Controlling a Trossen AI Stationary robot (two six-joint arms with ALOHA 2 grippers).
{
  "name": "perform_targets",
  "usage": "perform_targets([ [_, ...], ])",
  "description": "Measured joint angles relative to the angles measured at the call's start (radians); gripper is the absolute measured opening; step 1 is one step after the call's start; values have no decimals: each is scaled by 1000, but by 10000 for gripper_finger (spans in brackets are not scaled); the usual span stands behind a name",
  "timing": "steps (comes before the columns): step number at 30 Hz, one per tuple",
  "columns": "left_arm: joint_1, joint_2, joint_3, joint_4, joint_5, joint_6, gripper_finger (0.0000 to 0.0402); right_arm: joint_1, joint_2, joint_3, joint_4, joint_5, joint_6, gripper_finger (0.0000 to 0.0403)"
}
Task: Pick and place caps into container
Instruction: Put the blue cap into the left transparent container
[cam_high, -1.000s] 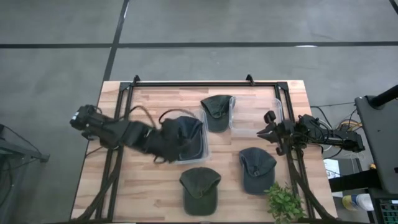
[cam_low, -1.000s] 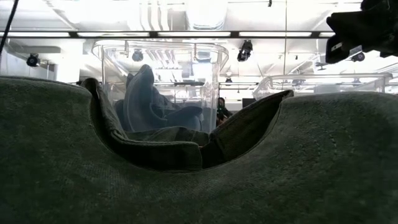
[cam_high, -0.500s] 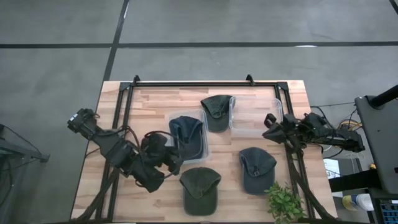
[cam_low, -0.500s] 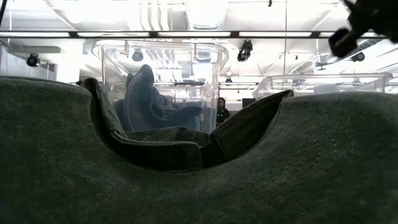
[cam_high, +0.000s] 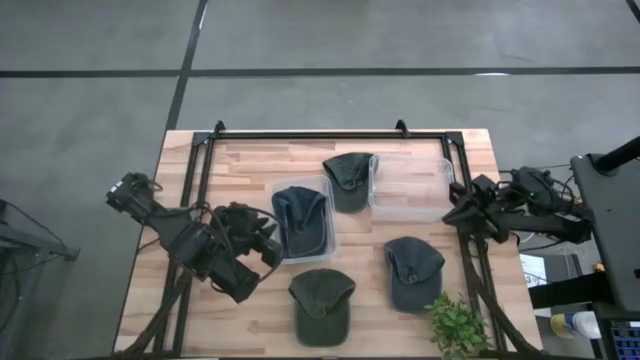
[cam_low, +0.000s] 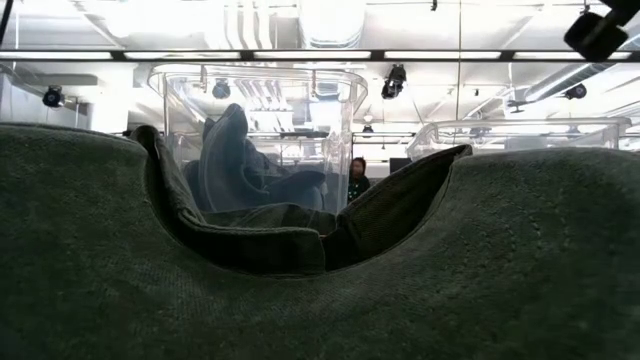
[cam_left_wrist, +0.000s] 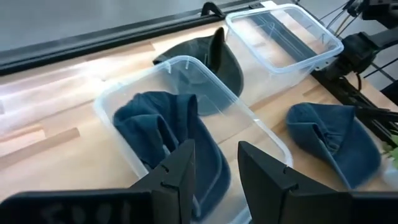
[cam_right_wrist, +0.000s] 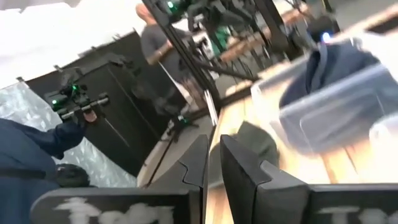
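Observation:
A slate-blue cap (cam_high: 300, 215) (cam_left_wrist: 165, 134) lies crumpled inside the left clear container (cam_high: 285, 250) (cam_left_wrist: 102, 102). My left gripper (cam_high: 272, 245) (cam_left_wrist: 216, 168) hovers open at that container's near-left side, with nothing between its fingers. An olive cap (cam_high: 350, 180) (cam_left_wrist: 202, 62) lies between the two containers, against their rims. Another slate-blue cap (cam_high: 413, 272) (cam_left_wrist: 333, 140) and a second olive cap (cam_high: 322, 305) (cam_low: 300, 300) lie flat on the table nearer the front. My right gripper (cam_high: 450, 214) (cam_right_wrist: 214, 163) is raised at the table's right side, shut and empty.
A second clear container (cam_high: 412, 190) (cam_left_wrist: 283, 34) stands right of centre, with nothing in it. A small green plant (cam_high: 458, 325) sits at the near right corner. Black frame rails (cam_high: 330, 133) run along the table's far edge and sides. A person (cam_low: 356, 178) stands in the room beyond.
My left gripper has drawn back from over the left container toward the table's near-left side, turning as it went. The slate-blue cap has stayed in the container. My right gripper has risen and pulled back toward the table's right edge, rolling about its own axis.

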Motion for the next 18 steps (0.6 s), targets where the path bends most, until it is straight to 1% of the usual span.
perform_targets([
  [4, 0, -61, -90, 11, -5, -25, 114, 0, 59, 79, -100, -14, 31, 38],
  [7, 0, -132, -192, 69, -6, -28, 114, 0, 109, 118, -141, -50, 68, 38],
  [12, -3, -277, -410, 230, -6, -28, 114, 0, 191, 165, -225, -112, 135, 38],
  [15, -10, -364, -537, 335, -7, -25, 114, 0, 229, 194, -323, -141, 179, 38],
  [18, -12, -439, -643, 419, -8, -24, 114, 0, 258, 224, -446, -148, 212, 38],
])
